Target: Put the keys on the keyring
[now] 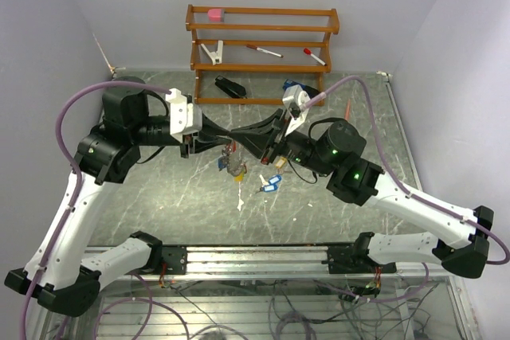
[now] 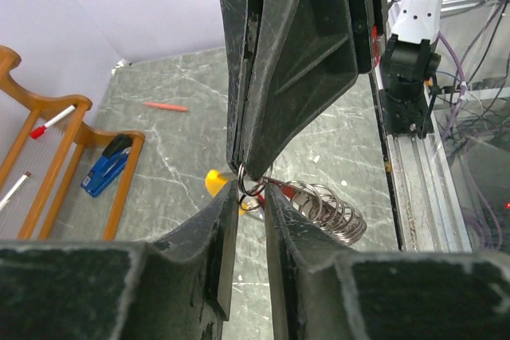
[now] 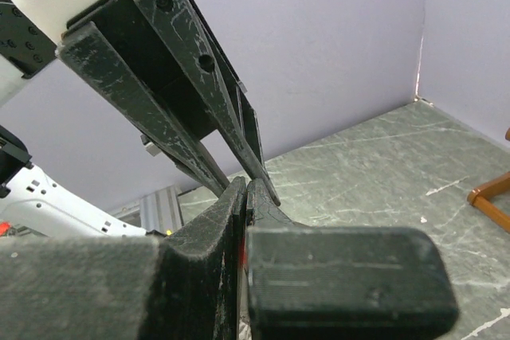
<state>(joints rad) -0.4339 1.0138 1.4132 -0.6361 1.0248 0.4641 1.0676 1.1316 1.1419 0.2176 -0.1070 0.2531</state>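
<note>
The right gripper (image 2: 246, 166) pinched the keyring (image 2: 327, 212), which hung from its tip. The left gripper (image 2: 252, 209) stood slightly apart around the wire. Loose keys (image 1: 269, 185) lay on the table (image 1: 159, 197) nearby.

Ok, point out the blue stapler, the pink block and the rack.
blue stapler (image 2: 102, 173), left wrist view, middle of its body.
pink block (image 1: 215, 13), top view, its top face.
rack (image 1: 271, 12), top view, bare top rail.

The left arm (image 1: 60, 205) and the right arm (image 1: 422, 206) are bent inward. The right gripper (image 2: 245, 166) is seen pressed shut, tip to tip with the left gripper (image 2: 250, 205), directly before it. The left gripper's fingers (image 2: 213, 240) are set narrowly apart.
</note>
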